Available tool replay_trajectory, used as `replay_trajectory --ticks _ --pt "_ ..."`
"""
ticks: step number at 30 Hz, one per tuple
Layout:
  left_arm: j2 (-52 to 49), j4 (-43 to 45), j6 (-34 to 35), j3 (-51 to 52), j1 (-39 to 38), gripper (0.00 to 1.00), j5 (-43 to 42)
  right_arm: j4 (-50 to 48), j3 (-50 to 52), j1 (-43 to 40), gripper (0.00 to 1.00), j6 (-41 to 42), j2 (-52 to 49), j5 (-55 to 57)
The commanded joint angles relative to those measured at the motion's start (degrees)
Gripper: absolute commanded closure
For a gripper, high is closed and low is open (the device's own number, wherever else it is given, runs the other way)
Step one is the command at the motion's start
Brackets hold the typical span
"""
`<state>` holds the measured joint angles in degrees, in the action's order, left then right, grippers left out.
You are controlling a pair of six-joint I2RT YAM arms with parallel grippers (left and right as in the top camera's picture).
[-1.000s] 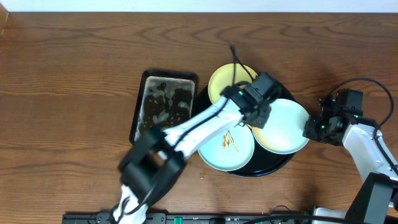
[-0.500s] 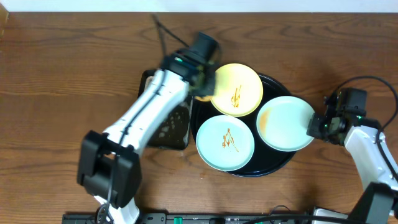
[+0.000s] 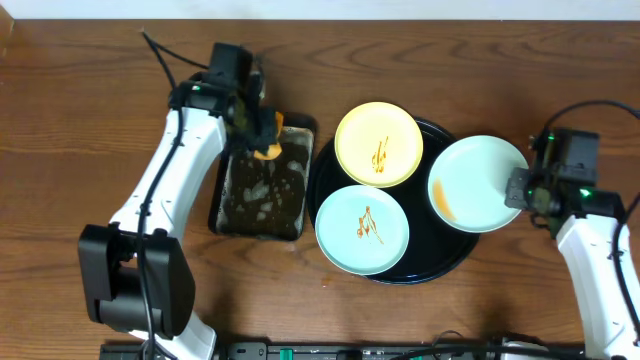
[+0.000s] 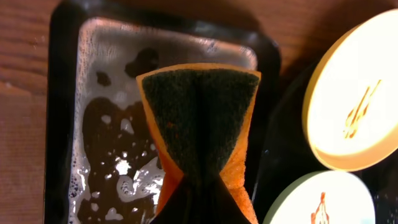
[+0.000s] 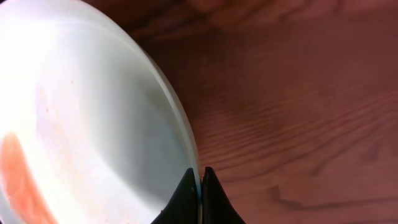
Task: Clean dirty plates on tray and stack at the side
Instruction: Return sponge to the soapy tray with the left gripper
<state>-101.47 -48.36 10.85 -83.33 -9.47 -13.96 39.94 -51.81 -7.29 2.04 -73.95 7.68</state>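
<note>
A wooden table fills almost the whole overhead view, its top a warm mid-brown with long grain lines running mostly left to right and a few darker wavy bands. Beyond the table's far edge lies a narrow off-white strip; whether it is wall or floor cannot be told. At the table's far left corner a small pale tan shape is cut by the frame and cannot be identified. Along the table's near edge runs a black bar. The light is soft and even, with only faint, blurred shadows on the wood. In the right wrist view the same table looks redder and darker.
</note>
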Motion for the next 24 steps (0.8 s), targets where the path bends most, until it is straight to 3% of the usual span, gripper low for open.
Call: replay_trajectory --ticks 1,7,13,24 --pt "0.87 0.52 -3.41 2.16 2.95 0.93 -4.33 1.11 -3.63 5.68 0.99 -2.97 0.96 12.02" --pt "0.87 1.18 -10.27 5.51 7.23 0.92 -11.39 0.55 -5.33 14.47 0.99 -4.79 0.94 24.02" --pt "0.85 1.36 -10.86 8.61 11.82 0.93 -11.69 -2.56 -5.53 25.33 0.99 -14.23 0.94 33.11" --pt "0.85 1.07 -11.3 9.25 13.27 0.92 -13.97 -8.09 -5.53 40.17 0.99 -20.15 0.83 52.83"
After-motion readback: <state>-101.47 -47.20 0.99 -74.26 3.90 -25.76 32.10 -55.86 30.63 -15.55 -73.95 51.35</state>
